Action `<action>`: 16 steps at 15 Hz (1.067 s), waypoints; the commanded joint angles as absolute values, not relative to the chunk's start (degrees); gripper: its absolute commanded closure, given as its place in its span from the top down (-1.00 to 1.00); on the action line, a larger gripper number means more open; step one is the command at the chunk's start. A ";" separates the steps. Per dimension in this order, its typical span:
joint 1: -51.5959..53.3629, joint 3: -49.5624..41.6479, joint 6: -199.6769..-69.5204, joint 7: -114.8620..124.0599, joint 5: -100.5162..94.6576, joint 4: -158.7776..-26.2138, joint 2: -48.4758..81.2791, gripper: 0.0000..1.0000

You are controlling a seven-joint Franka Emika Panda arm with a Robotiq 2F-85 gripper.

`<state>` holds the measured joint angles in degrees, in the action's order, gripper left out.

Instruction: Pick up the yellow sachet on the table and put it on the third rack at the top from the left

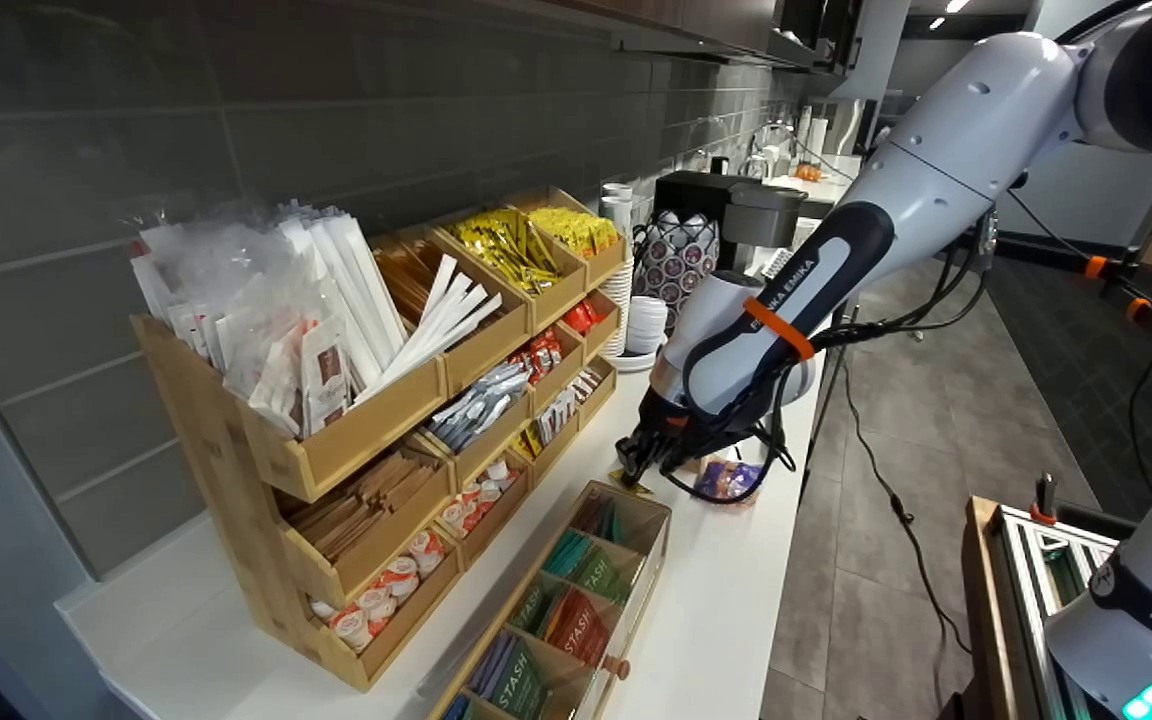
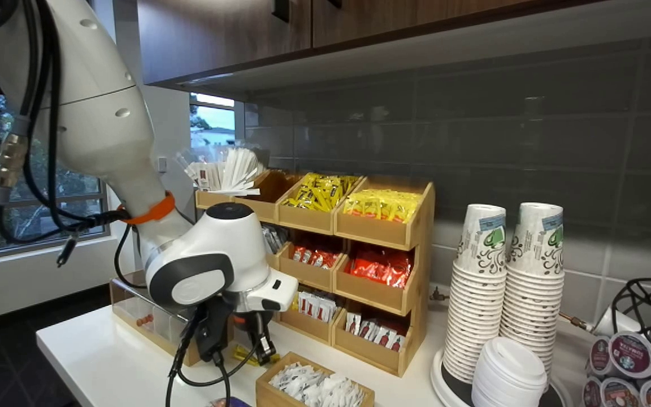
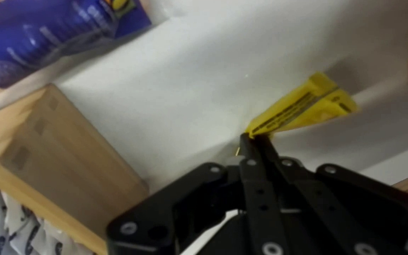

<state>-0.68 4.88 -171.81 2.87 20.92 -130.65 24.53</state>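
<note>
My gripper (image 3: 255, 136) is shut on one end of the yellow sachet (image 3: 299, 108). The sachet is creased and points away from the fingertips, close over the white table (image 3: 190, 85); I cannot tell whether it touches. In the exterior views the gripper (image 1: 628, 465) is low over the table (image 1: 716, 580), and the sachet shows as a small yellow piece (image 2: 242, 354) beside the gripper (image 2: 266, 347). The third rack (image 2: 306, 219), holding yellow packets, is on the top tier of the wooden organiser; it also shows in an exterior view (image 1: 561, 297).
A clear-sided tea box (image 1: 626, 625) stands beside the gripper. A small wooden box of white packets (image 2: 269, 390) is close by, also in the wrist view (image 3: 73, 159). A purple snack bag (image 1: 731, 480) lies near. Cup stacks (image 2: 475, 305) stand beyond the organiser.
</note>
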 commanded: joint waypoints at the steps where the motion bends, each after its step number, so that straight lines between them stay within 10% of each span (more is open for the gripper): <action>1: -1.23 5.58 -171.99 4.69 18.95 -130.38 25.16 -1.00; 16: -4.26 15.08 -173.76 -5.27 25.98 -141.26 2.99 -0.99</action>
